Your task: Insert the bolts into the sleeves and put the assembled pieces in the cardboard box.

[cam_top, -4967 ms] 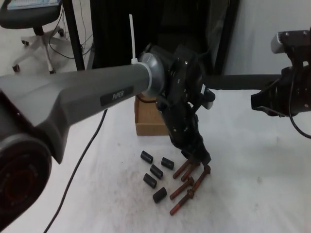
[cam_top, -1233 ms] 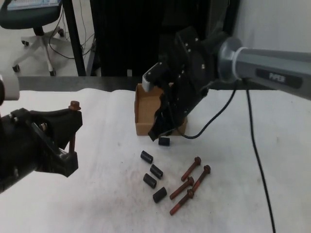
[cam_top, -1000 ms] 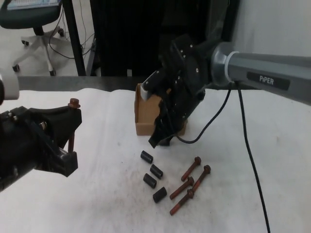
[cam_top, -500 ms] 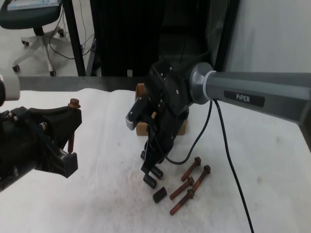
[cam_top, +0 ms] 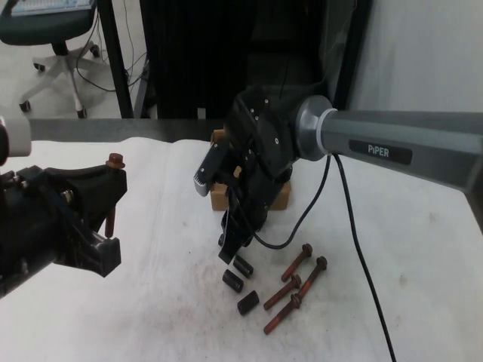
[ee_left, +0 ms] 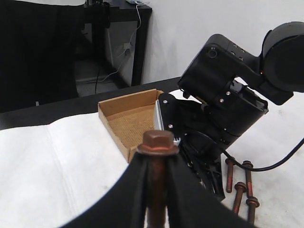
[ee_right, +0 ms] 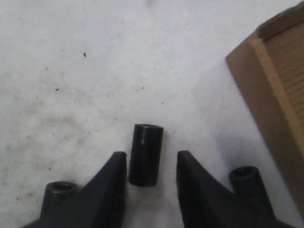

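In the high view, the right gripper (cam_top: 226, 253) hangs tip-down just in front of the cardboard box (cam_top: 216, 198), among the black sleeves (cam_top: 243, 266) lying on the white cloth (cam_top: 151, 302). Four loose bolts (cam_top: 296, 262) lie beside the sleeves, also in front of the box. The left gripper (cam_top: 112, 200) sits well off to the box's left, with a broad stretch of cloth between it and the box. It is clamped on an upright bolt (cam_top: 115, 161).

In the left wrist view, the fingers (ee_left: 137, 190) are closed tight on the bolt's shank, and its hex head (ee_left: 157, 141) stands above them. Beyond it, the right arm's wrist crowds one corner of the open-topped box (ee_left: 128, 114).

In the right wrist view, the right gripper's fingers stand apart, one on each side of a lying sleeve (ee_right: 146, 154), and grip nothing. Outside each finger lies another sleeve, one (ee_right: 247, 176) near the box's corner (ee_right: 270, 85) and the other (ee_right: 59, 190) farther from the box.
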